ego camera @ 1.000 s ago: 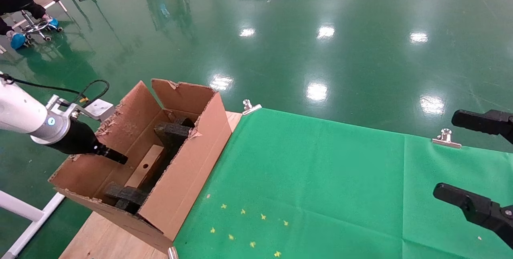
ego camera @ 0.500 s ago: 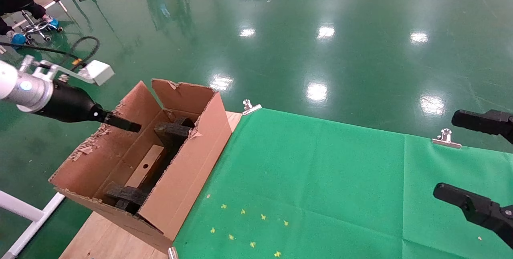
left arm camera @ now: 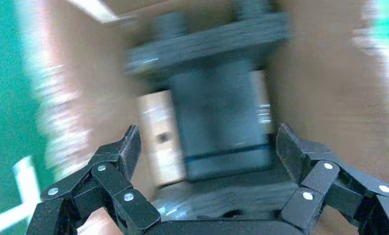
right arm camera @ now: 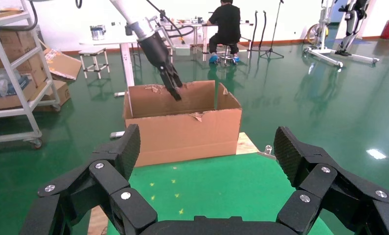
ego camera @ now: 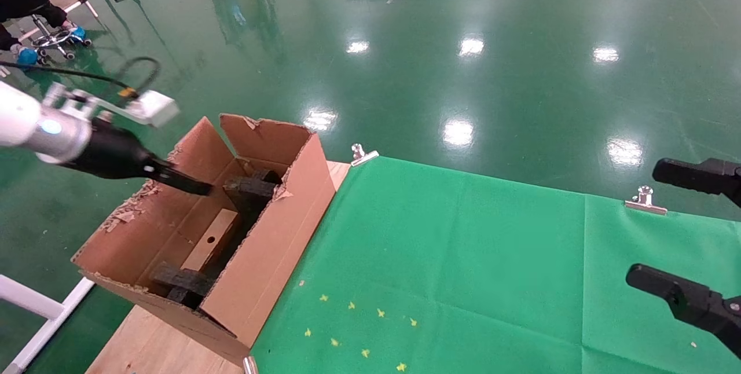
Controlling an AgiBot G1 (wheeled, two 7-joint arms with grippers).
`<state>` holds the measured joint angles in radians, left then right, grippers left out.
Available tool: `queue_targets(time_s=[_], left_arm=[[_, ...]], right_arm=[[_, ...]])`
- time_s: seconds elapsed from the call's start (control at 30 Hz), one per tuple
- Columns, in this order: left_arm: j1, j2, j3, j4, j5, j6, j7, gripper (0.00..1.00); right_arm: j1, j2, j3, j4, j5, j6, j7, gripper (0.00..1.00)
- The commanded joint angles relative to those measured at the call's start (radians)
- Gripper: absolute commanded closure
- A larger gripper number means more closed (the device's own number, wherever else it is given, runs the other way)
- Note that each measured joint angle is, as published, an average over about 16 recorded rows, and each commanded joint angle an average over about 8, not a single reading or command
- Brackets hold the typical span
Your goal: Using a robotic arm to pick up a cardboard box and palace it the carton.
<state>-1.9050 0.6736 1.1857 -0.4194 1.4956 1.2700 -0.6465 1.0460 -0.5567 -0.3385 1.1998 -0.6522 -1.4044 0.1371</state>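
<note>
The carton [ego camera: 272, 246] stands open on the table's left end, ragged flaps up, with black foam blocks [ego camera: 249, 189] inside. A slim tan cardboard box [ego camera: 211, 239] with a small dark hole lies on the carton's floor between the foam blocks; it also shows in the left wrist view [left arm camera: 155, 142]. The white robotic arm [ego camera: 29, 125] reaches in from the left. My left gripper [ego camera: 200, 189] hangs above the carton's far half, open and empty [left arm camera: 207, 134]. My right gripper [ego camera: 648, 223] is open and empty [right arm camera: 207, 139] at the table's right edge, facing the carton [right arm camera: 182, 127].
A green cloth [ego camera: 463, 258] covers the table, held by metal clips [ego camera: 362, 155] [ego camera: 644, 200], with yellow star marks [ego camera: 359, 327] near the front. Bare wood [ego camera: 150, 345] shows under the carton. A seated person [right arm camera: 226, 24] and shelves [right arm camera: 16, 73] stand far off.
My left gripper has risen a little at the carton's top opening and shifted toward the far foam block. The tan box stays on the carton's floor. The right arm has not moved.
</note>
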Motion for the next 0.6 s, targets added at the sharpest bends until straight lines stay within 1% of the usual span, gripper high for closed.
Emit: queue_targets(time_s=[0.03,0.6], left_arm=[[0.028,-0.002,-0.03,-0.029,-0.025,0.007,0.015,0.0],[0.299,-0.022,-0.326,-0.311,-0.275,0.081,0.165,0.0]], right_arm=[[0.0,0.0,0.0,0.0,0.0,0.0,0.0,0.0],[0.0,0.0,0.0,0.0,0.0,0.0,0.0,0.0]])
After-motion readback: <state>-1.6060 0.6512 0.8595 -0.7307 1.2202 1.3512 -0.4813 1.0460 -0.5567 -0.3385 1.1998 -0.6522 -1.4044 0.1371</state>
